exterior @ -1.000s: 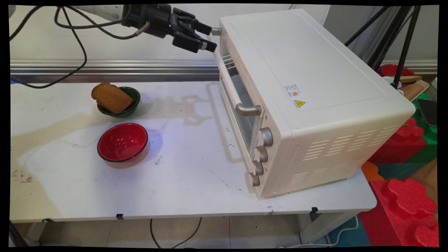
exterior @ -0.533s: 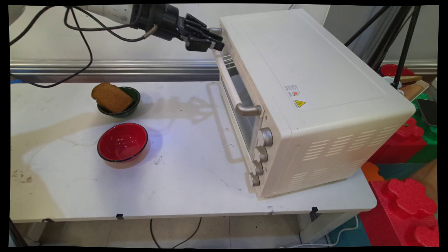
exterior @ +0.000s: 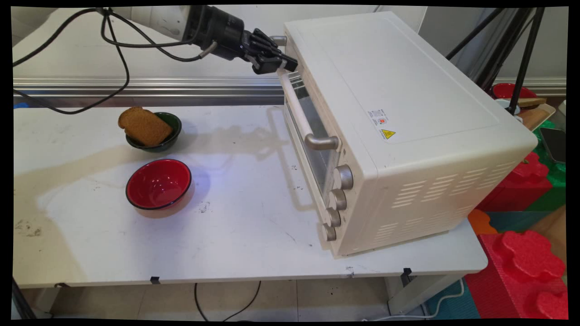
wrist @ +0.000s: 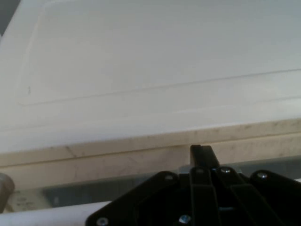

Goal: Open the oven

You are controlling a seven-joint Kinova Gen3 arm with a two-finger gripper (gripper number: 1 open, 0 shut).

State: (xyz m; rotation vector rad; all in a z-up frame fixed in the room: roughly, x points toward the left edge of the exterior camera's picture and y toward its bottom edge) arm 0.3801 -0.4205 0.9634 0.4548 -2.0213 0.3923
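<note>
The black gripper [exterior: 283, 63] reaches in slanting downward from the upper left and presses against the top front edge of the cream toaster oven [exterior: 408, 113], right at the far end of the oven's door handle [exterior: 297, 106]. Its two fingers look pressed together, tips side by side against the oven's front, with nothing between them; seen from the hand, one narrow black fingertip [wrist: 201, 153] stands just under the oven's top lip, the pale flat top filling the space beyond. The handle's rounded metal bracket [wrist: 3, 188] sits off to one side of the gripper in that view.

The oven stands on the white table [exterior: 226, 235], its glass door closed and facing the table's open stretch. Four metal knobs [exterior: 337, 199] run down the oven's front at its near corner, below the handle's near bracket. A small warning sticker [exterior: 382, 123] lies on the oven's top.

Out in front of the oven door, well apart from it, sit two bowls. The green bowl [exterior: 174, 131], farther back, holds a slice of brown toast [exterior: 144, 126] leaning across its rim. The red bowl [exterior: 158, 184] stands just nearer the table's front edge. Black cables [exterior: 113, 50] loop down behind the gripper, away from the oven.
</note>
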